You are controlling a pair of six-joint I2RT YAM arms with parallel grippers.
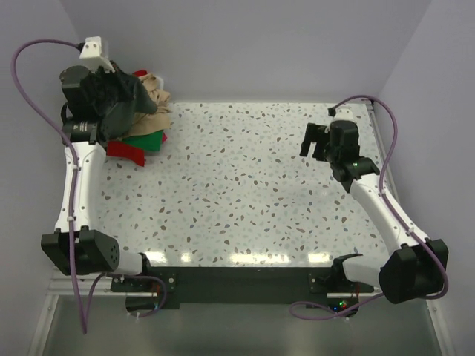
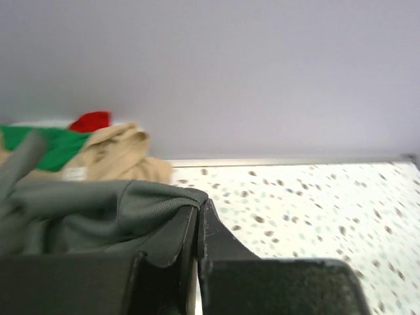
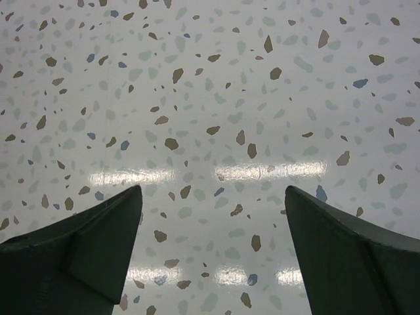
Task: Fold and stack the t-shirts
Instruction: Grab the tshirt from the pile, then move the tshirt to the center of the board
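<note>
A heap of t-shirts lies at the table's far left corner: beige [image 1: 157,98], green [image 1: 148,139] and red [image 1: 125,151]. My left gripper [image 1: 104,93] is shut on the dark grey t-shirt [image 1: 122,100] and holds it bunched above the heap. In the left wrist view the grey cloth [image 2: 85,213] is pinched between the closed fingers [image 2: 220,239], with the beige [image 2: 118,154], green [image 2: 46,146] and red [image 2: 90,121] shirts behind. My right gripper [image 1: 315,141] is open and empty above bare table at the right; its fingers [image 3: 85,252] stand wide apart.
The speckled white table [image 1: 245,193] spreads between the arms. Grey walls close in the back and both sides. A white block [image 1: 95,49] with a purple cable sits at the back left.
</note>
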